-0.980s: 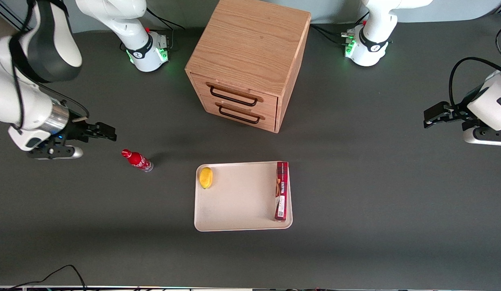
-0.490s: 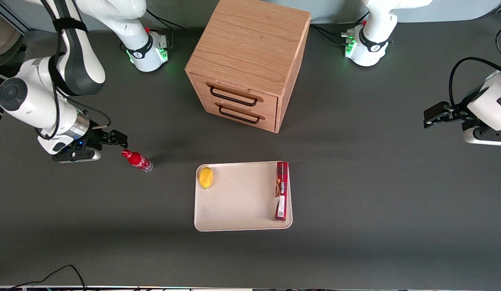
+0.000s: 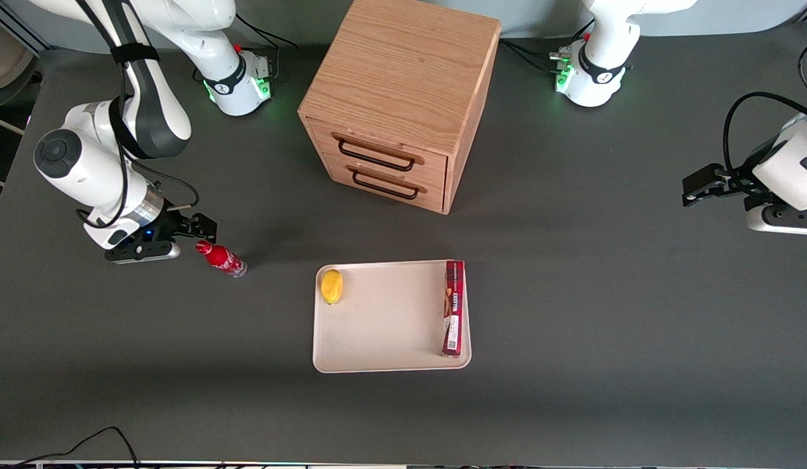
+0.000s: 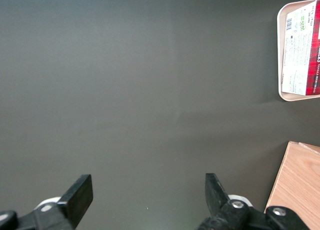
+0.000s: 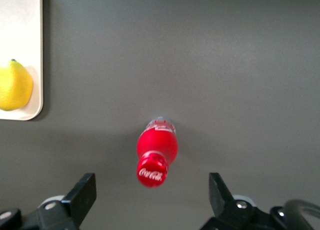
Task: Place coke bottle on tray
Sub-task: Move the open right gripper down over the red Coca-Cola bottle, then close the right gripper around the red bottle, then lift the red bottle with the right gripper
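Gripper (image 3: 204, 228) hangs well above the bench (image 3: 572, 293), just beside the bottle's cap, jaws wide and empty. Bottle (image 3: 221, 258) stands alone on the bench, apart from the tray (image 3: 383, 326), toward the working arm's end; in the wrist view the bottle (image 5: 156, 152) sits roughly between the two fingers (image 5: 82, 197). Judged step: closing in for the grasp. Best to centre the jaws on the body below the cap, descend straight, close gently; it is slim and could tip. Tray holds a lemon (image 3: 331, 286) at one end and a red box (image 3: 453, 307) along the other, middle bare. Cabinet (image 3: 396, 98) drawers look shut.
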{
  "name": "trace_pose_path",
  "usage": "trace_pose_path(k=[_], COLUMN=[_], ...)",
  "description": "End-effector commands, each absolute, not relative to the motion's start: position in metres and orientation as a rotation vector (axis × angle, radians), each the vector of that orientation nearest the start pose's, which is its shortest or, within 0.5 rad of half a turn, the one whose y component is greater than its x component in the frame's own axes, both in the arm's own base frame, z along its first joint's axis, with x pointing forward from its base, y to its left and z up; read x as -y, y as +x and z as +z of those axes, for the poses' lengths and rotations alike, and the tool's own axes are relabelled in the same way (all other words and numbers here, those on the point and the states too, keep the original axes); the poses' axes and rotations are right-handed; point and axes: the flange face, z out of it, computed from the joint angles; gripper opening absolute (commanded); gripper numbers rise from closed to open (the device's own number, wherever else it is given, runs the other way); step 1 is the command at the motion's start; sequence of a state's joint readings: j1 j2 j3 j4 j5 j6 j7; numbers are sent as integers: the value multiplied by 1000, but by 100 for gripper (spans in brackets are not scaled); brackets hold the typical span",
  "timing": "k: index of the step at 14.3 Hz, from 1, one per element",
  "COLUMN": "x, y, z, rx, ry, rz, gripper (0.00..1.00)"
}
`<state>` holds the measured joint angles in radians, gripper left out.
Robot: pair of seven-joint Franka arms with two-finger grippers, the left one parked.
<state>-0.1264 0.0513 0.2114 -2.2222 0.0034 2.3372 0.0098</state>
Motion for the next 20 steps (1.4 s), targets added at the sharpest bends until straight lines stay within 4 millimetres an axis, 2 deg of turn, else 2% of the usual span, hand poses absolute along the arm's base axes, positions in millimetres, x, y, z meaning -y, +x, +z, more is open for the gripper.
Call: trace_pose_path(k=[1,3,5,10,13,15,17,20], x=[-43,-43,-42,-41,-38,-35,-29,-30], y=[530,529,525,524,524,525,538,559], z=[339,337,332,333,337,351,384,457], rx=[158,158,158,156,142,112,94,78], ry=[-3128,-3128,-3130,-3131,-3132,-3134,-3136,-3135], rz=[-151,-144,-137,-144,-146,-148,-92,21], gripper=[99,94,83,1,0,0,0,0])
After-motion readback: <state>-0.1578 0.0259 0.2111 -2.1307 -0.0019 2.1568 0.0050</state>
